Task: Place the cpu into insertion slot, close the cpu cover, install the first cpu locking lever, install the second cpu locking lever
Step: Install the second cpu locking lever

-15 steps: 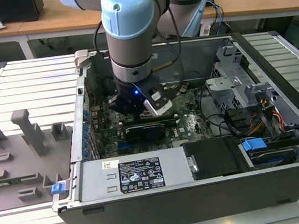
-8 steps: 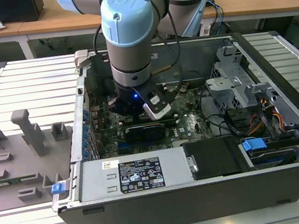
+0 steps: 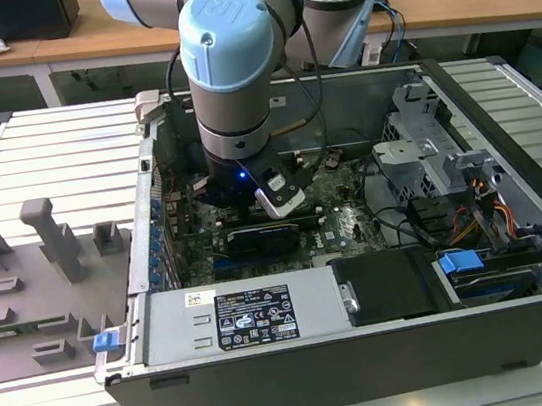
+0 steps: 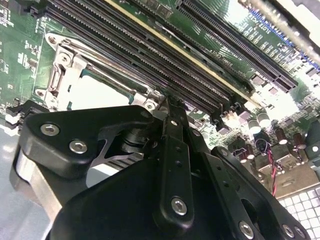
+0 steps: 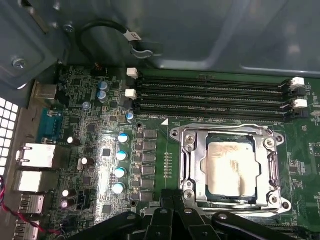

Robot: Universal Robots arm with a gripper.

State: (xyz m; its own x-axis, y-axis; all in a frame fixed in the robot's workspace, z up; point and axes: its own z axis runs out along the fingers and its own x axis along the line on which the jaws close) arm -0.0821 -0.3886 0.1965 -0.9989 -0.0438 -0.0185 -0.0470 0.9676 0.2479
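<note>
Just beyond the black pincer (image 5: 172, 212), whose fingers appear closed together and empty, the dull silver square cpu (image 5: 233, 167) is seen seated in the grey-rimmed insertion slot (image 5: 187, 165).

Exterior view: high, off the arm, looking down into the open PC case (image 3: 390, 333) from its power-supply side; the arm's wrist (image 3: 233, 77) hangs over the motherboard (image 3: 338, 209). First wrist view: close above the board, facing down, socket (image 5: 231, 169) near frame centre, memory slots (image 5: 215, 95) beyond it. Second wrist view: closer still, low oblique angle from behind the gripper (image 4: 167, 107), looking past it at the socket (image 4: 95, 85) and memory slots (image 4: 150, 50). Both wrist views share socket and memory slots.
</note>
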